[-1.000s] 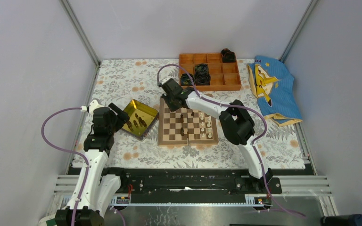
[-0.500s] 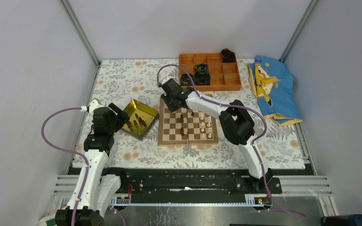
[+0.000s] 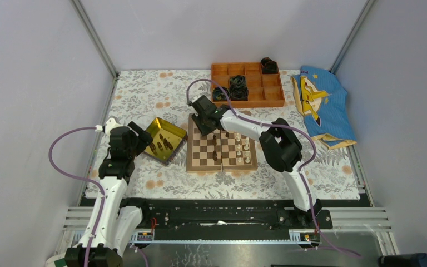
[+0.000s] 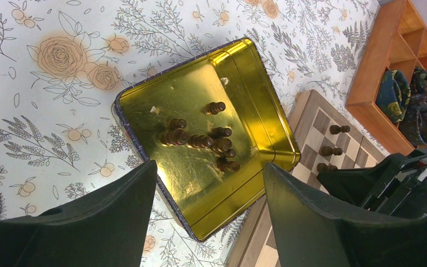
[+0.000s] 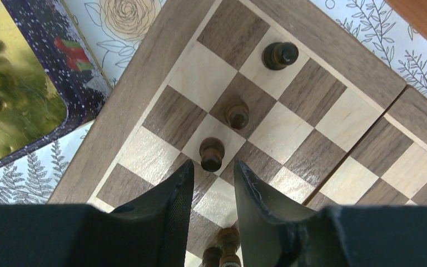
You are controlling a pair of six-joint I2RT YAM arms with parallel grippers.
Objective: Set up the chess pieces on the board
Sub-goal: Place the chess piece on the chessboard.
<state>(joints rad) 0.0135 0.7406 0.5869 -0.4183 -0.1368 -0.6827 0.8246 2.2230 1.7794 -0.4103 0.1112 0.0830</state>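
— Where are the dark pieces (image 4: 200, 140)?
— Many lie in the tray (image 4: 189, 94), under the wide-spread left jaws. A few pawns stand on the board (image 5: 144, 94), just beyond the slightly parted, empty right jaws.
— Handling?
— Probably light, hard and tippy. Pinch the stem.

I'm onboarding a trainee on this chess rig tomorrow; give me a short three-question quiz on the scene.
1. True or false: the left gripper hangs open over the gold tray.
2. The right gripper is above: A the board, B the gold tray, C the blue cloth.
3. What fills some compartments of the orange box?
Key: 1 true; 2 A; 3 black rolls.
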